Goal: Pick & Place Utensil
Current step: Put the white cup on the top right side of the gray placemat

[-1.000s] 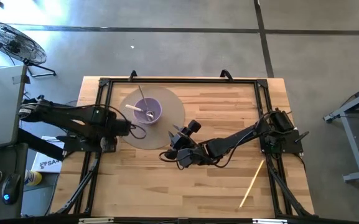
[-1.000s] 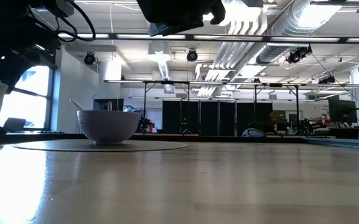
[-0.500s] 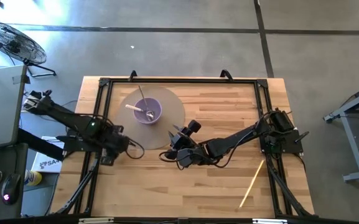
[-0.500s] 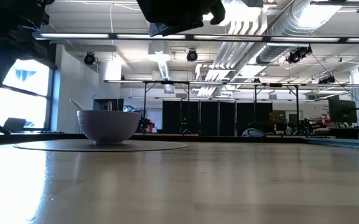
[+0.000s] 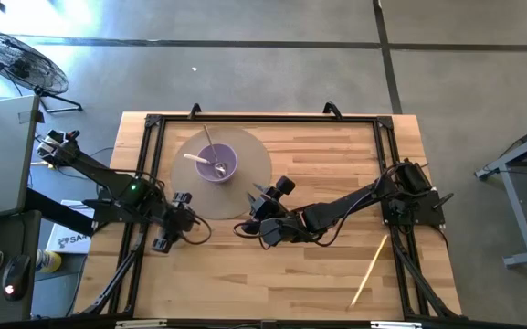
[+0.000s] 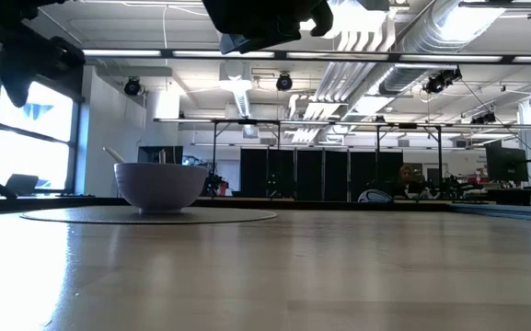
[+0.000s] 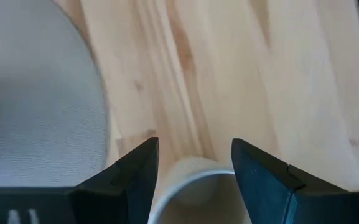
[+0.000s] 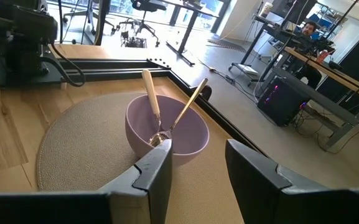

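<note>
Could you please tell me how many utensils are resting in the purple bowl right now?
2. A pale-handled utensil and a gold-handled utensil both stand tilted in the purple bowl on the round grey mat, handles leaning apart. Anything lying flat under them could be hidden.

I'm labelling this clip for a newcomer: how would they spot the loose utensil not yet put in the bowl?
Start at the wooden table and go to the corner by the right arm's base, far from the round grey mat and purple bowl. There a pale chopstick lies flat and alone on bare wood, whereas the other utensils stand inside the bowl.
</note>
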`<action>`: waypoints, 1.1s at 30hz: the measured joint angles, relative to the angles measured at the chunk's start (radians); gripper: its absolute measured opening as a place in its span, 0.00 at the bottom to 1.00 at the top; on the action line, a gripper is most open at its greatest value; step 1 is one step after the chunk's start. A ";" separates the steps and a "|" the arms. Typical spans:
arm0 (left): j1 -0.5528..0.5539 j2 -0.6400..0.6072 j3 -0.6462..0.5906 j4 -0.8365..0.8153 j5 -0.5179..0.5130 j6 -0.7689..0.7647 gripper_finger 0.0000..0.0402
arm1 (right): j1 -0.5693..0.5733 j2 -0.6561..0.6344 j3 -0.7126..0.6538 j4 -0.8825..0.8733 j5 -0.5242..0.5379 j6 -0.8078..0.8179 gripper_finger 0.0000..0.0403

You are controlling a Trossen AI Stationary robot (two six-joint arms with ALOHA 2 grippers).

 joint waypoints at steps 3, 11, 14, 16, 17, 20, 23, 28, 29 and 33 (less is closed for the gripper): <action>0.002 0.011 0.000 0.011 -0.023 0.035 0.49 | 0.000 0.000 0.000 0.000 0.000 0.000 0.35; 0.002 0.011 0.088 -0.103 0.037 0.011 0.49 | 0.000 0.000 0.000 -0.004 0.000 0.000 0.35; 0.002 0.010 0.121 -0.226 0.038 -0.049 0.49 | 0.000 0.000 0.000 -0.004 0.000 0.000 0.35; 0.002 0.011 0.122 -0.313 0.050 -0.097 0.49 | 0.000 0.000 0.000 -0.004 0.000 0.000 0.35; 0.002 0.011 0.121 -0.358 0.053 -0.124 0.49 | 0.000 0.000 0.000 -0.004 0.000 0.000 0.35; 0.002 0.011 0.121 -0.463 0.053 -0.201 0.49 | 0.000 0.000 0.000 -0.004 0.000 0.000 0.35; 0.002 0.003 0.121 -0.522 0.053 -0.249 0.49 | 0.000 0.000 0.000 -0.005 0.000 0.000 0.35; -0.007 0.002 0.121 -0.538 0.110 -0.309 0.49 | 0.001 0.000 0.000 -0.005 0.007 0.000 0.35; -0.017 0.002 0.121 -0.551 0.119 -0.326 0.49 | 0.001 0.000 0.000 -0.005 0.007 0.000 0.35; -0.086 0.002 0.121 -0.598 0.128 -0.418 0.49 | 0.001 0.000 0.000 -0.005 0.007 0.000 0.35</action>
